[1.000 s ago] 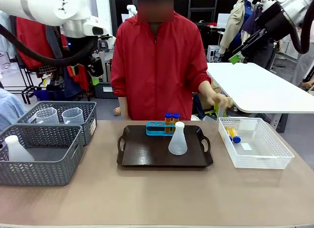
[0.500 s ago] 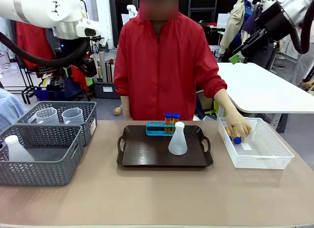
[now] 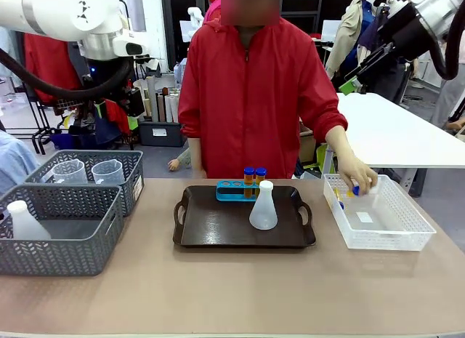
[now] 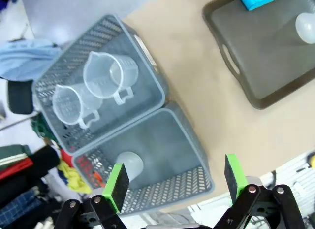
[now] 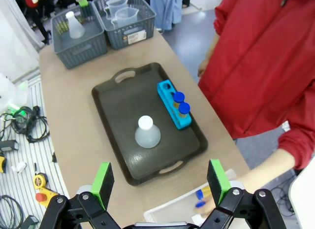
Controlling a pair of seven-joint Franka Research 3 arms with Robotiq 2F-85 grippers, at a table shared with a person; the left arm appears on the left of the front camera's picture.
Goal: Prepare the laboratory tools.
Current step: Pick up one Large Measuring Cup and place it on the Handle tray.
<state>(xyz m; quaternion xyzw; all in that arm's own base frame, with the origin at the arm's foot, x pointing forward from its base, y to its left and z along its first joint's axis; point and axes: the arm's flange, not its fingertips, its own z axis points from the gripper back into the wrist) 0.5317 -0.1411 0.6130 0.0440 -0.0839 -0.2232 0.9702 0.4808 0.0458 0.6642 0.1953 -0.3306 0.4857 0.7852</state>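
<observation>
On the dark tray [image 3: 218,225] stands a translucent white conical flask [image 3: 263,206] in front of a blue tube rack [image 3: 231,191]. The rack holds two orange tubes with blue caps [image 3: 254,176]. The person's hand [image 3: 360,176] holds another blue-capped tube [image 3: 355,190] over the white basket [image 3: 381,232], where one more tube [image 3: 339,201] lies. Two clear beakers [image 4: 110,79] sit in the rear grey basket. My left gripper [image 4: 175,182] hangs open high above the grey baskets. High over the white basket's side, my right gripper [image 5: 160,183] is open and holds nothing.
The front grey basket [image 3: 62,240] holds a second conical flask [image 3: 25,222], with the rear grey basket [image 3: 134,174] behind it at the table's left. Bare tabletop lies in front of the tray. A white table [image 3: 392,131] stands behind on the right.
The person's hand went down into the white basket and now lifts a blue-capped tube from it. My left arm shifted slightly left; the right arm stayed still.
</observation>
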